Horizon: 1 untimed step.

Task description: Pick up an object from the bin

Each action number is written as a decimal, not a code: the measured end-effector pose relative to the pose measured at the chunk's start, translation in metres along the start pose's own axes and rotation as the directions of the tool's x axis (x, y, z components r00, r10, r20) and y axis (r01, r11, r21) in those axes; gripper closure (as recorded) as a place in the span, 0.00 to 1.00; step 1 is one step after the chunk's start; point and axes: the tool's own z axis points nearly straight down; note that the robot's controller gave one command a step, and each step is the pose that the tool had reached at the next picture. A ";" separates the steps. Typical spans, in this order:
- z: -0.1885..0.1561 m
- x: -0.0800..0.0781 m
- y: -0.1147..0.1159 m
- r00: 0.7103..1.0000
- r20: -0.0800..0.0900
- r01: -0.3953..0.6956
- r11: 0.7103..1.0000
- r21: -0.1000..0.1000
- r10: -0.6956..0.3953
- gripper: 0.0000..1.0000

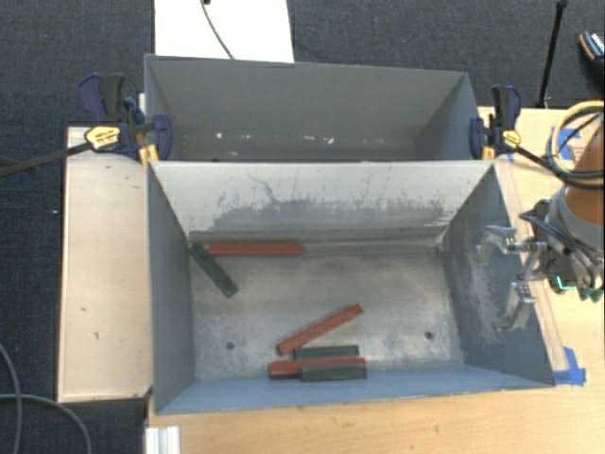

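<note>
Camera view: claw (509,277) hangs well right of red stick (319,329).

Single camera mounted above the grey metal bin (170,282), aimed downward and tilted somewhat from the near side, whole bin framed at moderate range, far inner wall (312,201) presented face-on, robot arm (579,230) admitted at the right edge

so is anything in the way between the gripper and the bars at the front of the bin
Nothing visible. The gripper is over the right wall of the bin, and only bare floor lies between it and the tilted red bar, the nearest of the small heap at the front.
</note>
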 end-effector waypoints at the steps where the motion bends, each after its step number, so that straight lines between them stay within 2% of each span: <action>1: 0.075 -0.039 0.053 0.996 0.001 -0.092 0.996 -0.003 0.092 0.00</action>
